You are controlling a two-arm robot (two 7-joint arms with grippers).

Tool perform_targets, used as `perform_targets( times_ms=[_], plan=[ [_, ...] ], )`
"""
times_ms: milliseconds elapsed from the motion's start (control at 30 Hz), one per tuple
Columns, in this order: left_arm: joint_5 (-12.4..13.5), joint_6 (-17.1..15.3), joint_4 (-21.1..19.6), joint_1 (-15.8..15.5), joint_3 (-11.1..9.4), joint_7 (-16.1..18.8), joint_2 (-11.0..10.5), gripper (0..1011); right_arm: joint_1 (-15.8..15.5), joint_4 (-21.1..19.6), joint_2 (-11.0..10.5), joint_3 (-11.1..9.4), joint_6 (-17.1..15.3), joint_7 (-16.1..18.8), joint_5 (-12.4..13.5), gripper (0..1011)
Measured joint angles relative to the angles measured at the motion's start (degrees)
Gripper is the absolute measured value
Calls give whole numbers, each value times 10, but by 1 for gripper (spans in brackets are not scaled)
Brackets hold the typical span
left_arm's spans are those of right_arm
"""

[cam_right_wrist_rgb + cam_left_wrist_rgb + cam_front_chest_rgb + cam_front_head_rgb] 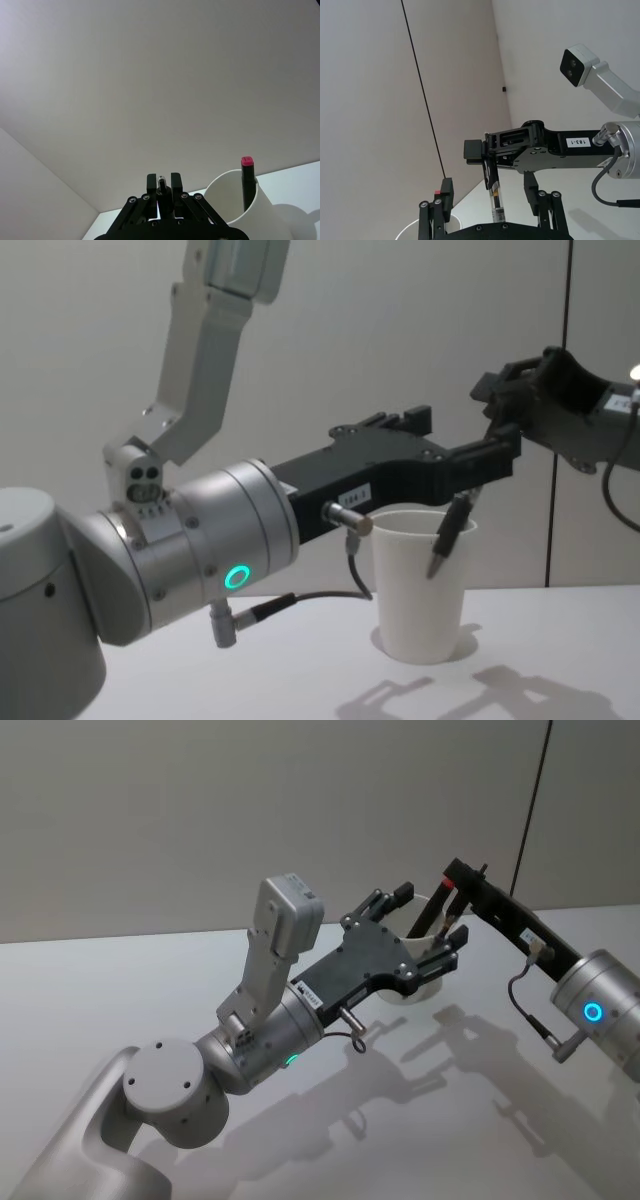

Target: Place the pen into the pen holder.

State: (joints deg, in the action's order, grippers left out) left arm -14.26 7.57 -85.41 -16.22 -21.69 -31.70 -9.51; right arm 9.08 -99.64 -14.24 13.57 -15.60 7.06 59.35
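The pen is dark and slim and hangs tilted in front of the pen holder's near wall, its tip below the rim. My right gripper is shut on the pen's upper end. It reaches in from the right. The pen holder is a white paper cup standing upright on the table. My left gripper stands open, its fingers wide on either side of the hanging pen. It hovers just above the cup's rim.
A second pen with a red cap stands inside the cup, leaning on its wall. The table is pale. A grey wall with a thin black cable rises behind it.
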Motion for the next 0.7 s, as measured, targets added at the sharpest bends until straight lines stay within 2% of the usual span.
perform_targets(
  times_ms=[233,700],
  plan=[
    [0,0,0,0,0,0,0,1001,0,0,0,0,0,0,0,168],
    [0,-1,0,0,0,0,0,1001,15,11,0,-5,21,5,2,168]
  ],
)
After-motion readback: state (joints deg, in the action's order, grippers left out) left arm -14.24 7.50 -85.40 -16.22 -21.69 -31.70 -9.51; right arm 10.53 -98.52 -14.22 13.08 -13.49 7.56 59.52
